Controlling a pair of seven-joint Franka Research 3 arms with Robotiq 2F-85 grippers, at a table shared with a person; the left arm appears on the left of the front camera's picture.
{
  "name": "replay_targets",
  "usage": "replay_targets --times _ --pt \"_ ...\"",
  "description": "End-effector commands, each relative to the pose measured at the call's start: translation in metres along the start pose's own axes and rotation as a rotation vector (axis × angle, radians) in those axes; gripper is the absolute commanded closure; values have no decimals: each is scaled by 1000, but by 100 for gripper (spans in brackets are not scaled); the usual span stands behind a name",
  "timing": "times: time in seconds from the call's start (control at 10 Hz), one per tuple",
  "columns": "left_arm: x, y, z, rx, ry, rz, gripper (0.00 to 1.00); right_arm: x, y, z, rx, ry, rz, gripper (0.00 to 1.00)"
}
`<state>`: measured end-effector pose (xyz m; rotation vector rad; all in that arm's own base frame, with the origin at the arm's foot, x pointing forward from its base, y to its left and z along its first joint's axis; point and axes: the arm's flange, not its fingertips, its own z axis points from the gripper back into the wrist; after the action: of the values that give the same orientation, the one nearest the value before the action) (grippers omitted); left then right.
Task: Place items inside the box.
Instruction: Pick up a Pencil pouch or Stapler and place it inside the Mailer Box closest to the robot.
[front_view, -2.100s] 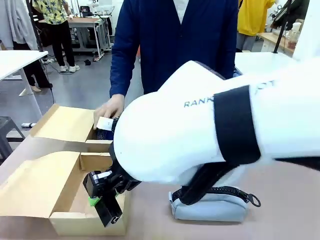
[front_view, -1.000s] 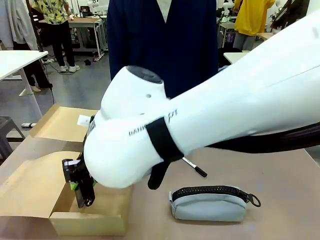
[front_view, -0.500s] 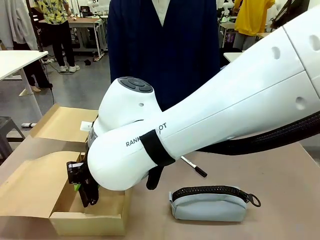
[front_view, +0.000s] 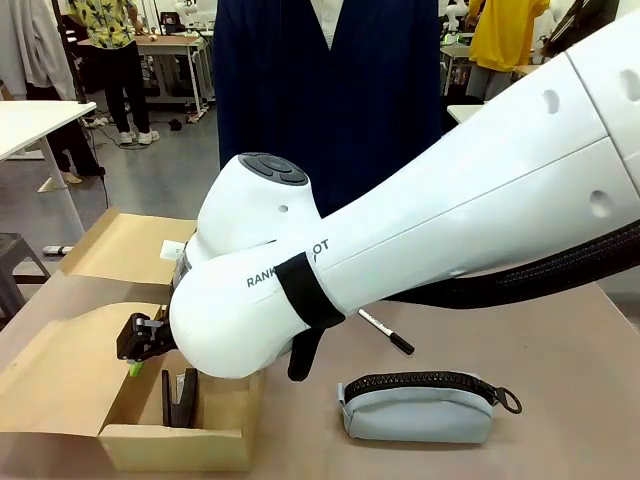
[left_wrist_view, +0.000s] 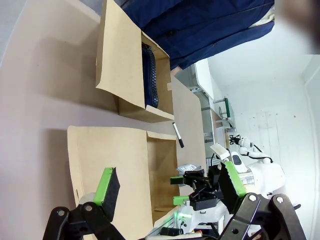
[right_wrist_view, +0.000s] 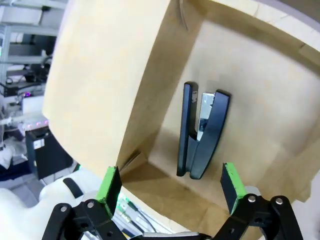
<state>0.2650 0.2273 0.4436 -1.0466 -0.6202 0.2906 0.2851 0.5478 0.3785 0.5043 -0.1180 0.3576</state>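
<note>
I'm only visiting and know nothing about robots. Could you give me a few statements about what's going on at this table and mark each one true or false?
1. A black stapler lies inside the cardboard box. True.
2. The right pincer is clamped on the stapler. False: it is open above the stapler, its green pads apart and touching nothing.
3. The grey-blue pencil case is in the box. False: it lies zipped shut on the table, outside the box.
4. A black-and-white marker lies on the table, on the person's side of the pencil case. True.
</note>
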Motion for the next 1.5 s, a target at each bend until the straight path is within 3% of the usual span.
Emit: replay_targets --times 0.0,0.2,0.5,0.7,0.8,0.9,1.0,1.1,1.2,1.3,1.4 --pt "0 0 -2 -23 -14 -18 0 -9 -10 5 32 -21 -5 0" --pt "0 0 -2 -23 -14 -18 0 -17 -28 28 63 1 19 0" --pt "0 0 -2 -23 -14 -18 0 -46 -134 122 256 127 -73 0" --pt "0 0 -2 -23 -14 -18 0 -97 -190 176 316 67 -152 0" --pt "0 0 -2 -23 -14 -18 0 -117 -198 184 352 -11 -155 0" --pt "0 0 -2 -23 -14 -18 0 -122 -179 168 343 -19 -256 0" --pt "0 0 -2 -23 -14 -18 0 -54 -161 163 398 39 -152 0" --pt "0 0 -2 -23 -14 -18 0 -54 -161 163 398 39 -152 0" --pt "0 0 -2 -23 -14 -18 0 -99 -195 177 392 0 -196 0" --pt "0 0 -2 -23 -14 -18 0 -82 -207 182 459 65 -252 0" --pt "0 0 -2 -23 -14 -18 0 -77 -252 222 600 -7 -297 0"
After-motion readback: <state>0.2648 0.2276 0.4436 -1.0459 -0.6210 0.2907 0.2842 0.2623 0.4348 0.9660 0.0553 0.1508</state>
